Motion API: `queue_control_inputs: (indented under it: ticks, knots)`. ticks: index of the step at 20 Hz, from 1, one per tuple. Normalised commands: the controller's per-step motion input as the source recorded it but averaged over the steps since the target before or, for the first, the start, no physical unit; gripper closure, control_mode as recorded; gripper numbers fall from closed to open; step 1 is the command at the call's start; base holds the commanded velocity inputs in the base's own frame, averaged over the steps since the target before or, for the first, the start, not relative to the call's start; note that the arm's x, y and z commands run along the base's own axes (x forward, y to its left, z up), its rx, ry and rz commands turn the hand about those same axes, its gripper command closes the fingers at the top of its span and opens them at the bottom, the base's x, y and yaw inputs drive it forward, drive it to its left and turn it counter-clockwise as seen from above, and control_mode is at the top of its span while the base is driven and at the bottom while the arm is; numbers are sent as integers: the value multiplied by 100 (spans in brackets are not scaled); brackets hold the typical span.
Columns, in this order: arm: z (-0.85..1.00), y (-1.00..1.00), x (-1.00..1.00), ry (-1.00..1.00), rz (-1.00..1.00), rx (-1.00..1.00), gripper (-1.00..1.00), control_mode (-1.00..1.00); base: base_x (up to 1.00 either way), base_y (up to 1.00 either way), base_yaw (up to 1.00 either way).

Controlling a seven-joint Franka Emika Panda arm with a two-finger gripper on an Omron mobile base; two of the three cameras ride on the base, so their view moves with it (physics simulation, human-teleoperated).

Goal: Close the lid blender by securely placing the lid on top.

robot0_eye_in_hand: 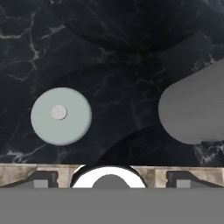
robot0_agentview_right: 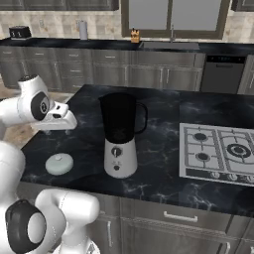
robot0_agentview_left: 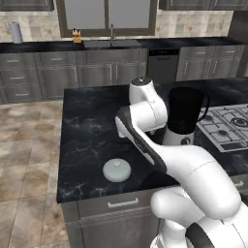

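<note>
The lid (robot0_agentview_left: 116,170) is a pale grey-white domed disc with a small centre knob. It lies flat on the black marble island near the front edge, to the left of the blender (robot0_agentview_right: 119,134). The blender stands upright, a white base with a dark dial under an uncovered dark jar with a side handle (robot0_agentview_left: 184,116). My gripper (robot0_agentview_right: 54,130) hovers above the counter just behind the lid (robot0_agentview_right: 59,163), pointing down. In the hand view the lid (robot0_eye_in_hand: 61,115) sits left of centre, and the gripper (robot0_eye_in_hand: 112,179) is open with nothing between its widely spaced fingertips (robot0_eye_in_hand: 41,178).
A gas hob (robot0_agentview_right: 218,151) is set into the island to the right of the blender. The island's front edge (robot0_eye_in_hand: 109,165) runs just below the lid in the hand view. A grey rounded shape (robot0_eye_in_hand: 192,109) at that view's right side cannot be identified. Cabinets and a sink line the back wall.
</note>
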Motion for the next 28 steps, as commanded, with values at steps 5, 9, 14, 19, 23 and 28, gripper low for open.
queue_control_inputs:
  ticks: [5, 9, 14, 19, 23, 28]
  knots:
    - [-51, 32, -8, 16, 2, 0, -100, -100, 0, 0, 0]
    - [-49, 39, 3, 24, 0, -2, -100, -100, 0, 0, 0]
    - [-44, 14, 18, 20, 0, 0, -100, -100, 0, 0, 0]
    - [-36, 0, 27, 15, 4, 0, -100, -100, 0, 0, 0]
    - [-47, 5, 23, 7, 4, 0, -100, -100, 0, 0, 0]
    - [-40, 6, 12, 1, 3, 0, -100, -100, 0, 0, 0]
